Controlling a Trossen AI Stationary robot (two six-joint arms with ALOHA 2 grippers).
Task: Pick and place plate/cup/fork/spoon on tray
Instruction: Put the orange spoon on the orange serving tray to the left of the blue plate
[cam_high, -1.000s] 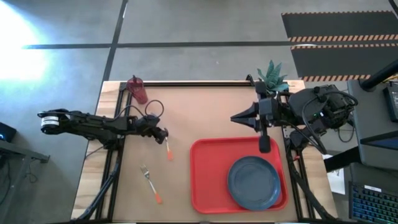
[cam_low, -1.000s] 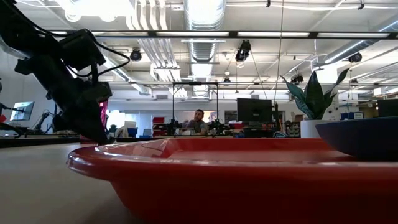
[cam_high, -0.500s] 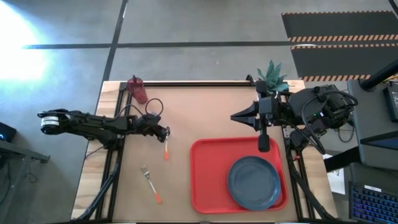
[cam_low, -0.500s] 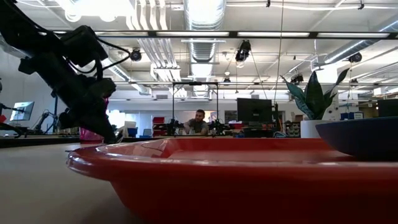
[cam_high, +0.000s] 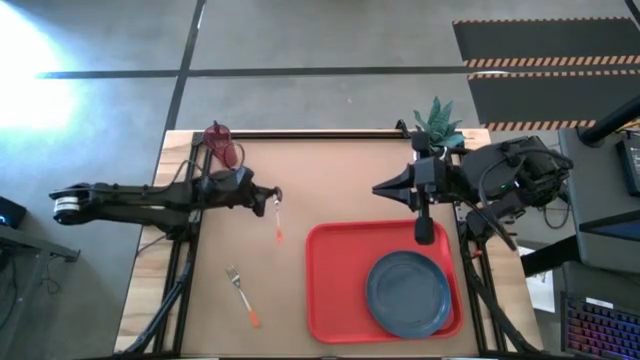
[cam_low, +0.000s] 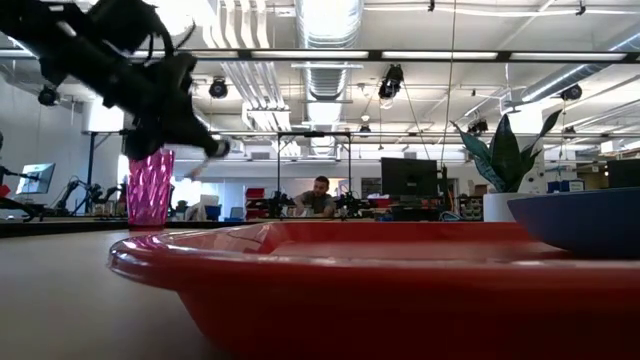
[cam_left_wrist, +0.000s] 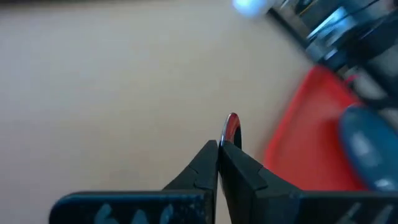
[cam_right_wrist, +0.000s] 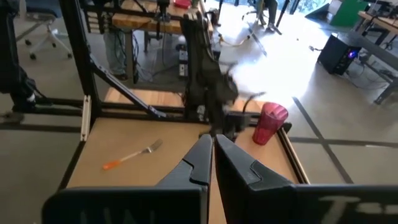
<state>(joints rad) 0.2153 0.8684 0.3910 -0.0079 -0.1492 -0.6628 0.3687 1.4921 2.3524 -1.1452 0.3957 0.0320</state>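
Your left gripper pinches the spoon above bare table, apparently near its bowl. Only the plate sits on the tray. Fork and cup remain; your right gripper waits closed, empty.

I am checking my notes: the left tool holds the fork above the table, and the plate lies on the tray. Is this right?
Not quite. The left tool holds the spoon, not the fork, which lies on the table in the high view. The plate does lie on the tray.
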